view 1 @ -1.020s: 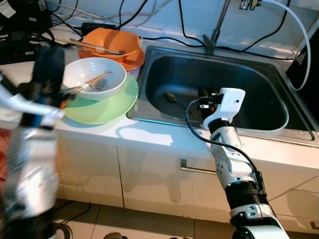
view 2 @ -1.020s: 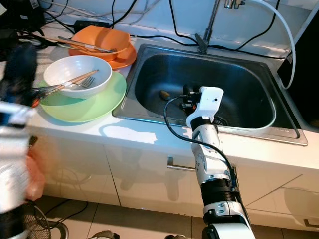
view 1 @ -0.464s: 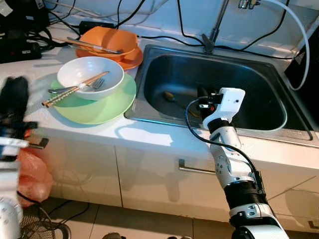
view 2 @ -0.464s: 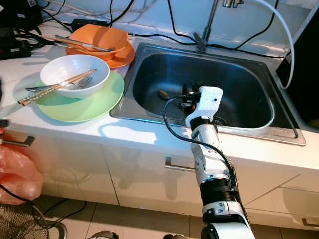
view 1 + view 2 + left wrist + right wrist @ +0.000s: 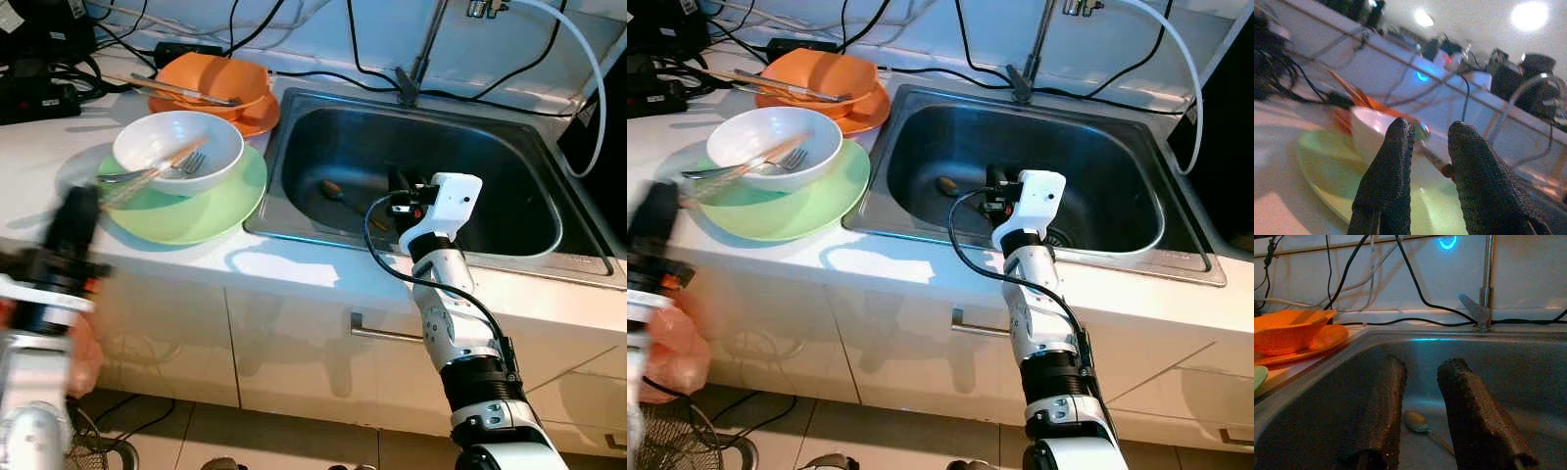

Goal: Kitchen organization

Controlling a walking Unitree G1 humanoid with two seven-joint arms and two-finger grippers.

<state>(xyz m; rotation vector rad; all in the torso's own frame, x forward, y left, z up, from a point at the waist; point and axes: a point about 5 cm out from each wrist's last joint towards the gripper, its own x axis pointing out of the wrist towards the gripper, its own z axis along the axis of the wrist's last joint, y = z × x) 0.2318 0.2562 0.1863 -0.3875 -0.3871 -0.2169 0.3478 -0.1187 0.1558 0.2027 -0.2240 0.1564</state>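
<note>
Black left gripper (image 5: pixel 1422 161): blurred at the counter's front edge, fingers a little apart, nothing held, aimed at the dishes.
White bowl (image 5: pixel 177 150): sat on green plate (image 5: pixel 220 201), stacked for clearing; fork (image 5: pixel 188 164) and what looked like chopsticks (image 5: pixel 157 168) inside, blur made that unsure.
Orange bowl (image 5: pixel 217 79): on orange plate (image 5: pixel 260 117) behind, utensils across it.
Steel sink (image 5: pixel 509 235): spoon (image 5: pixel 1419 422) lay on its floor.
Right gripper (image 5: pixel 1420 416): poised over the sink, fingers apart, empty, lined up on the spoon, but holding still.
</note>
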